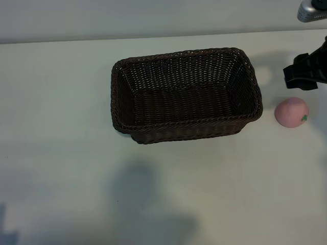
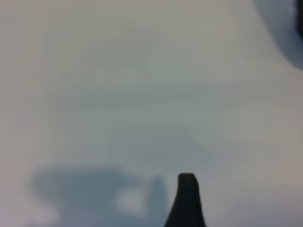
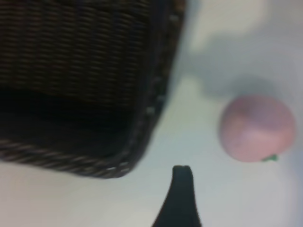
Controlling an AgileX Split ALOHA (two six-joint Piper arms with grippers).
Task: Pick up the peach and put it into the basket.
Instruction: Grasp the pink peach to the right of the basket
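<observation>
Approach step: right gripper (image 1: 301, 76) hovering just beyond peach (image 1: 292, 112), jaws shut, holding nothing. Peach sitting on table (image 1: 56, 127) beside wicker basket (image 1: 186, 133), outside it. Next: opening, descending, straddling peach, closing. Left arm idling out of exterior view.

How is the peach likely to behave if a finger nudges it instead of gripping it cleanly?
The peach looks round and smooth, lying free on the table, so it would probably roll. The basket beside it might stop it on that side.

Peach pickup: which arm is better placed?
Right. Its gripper hangs just behind the peach, which sits on the table right of the basket. The left wrist view shows only bare table.
</observation>
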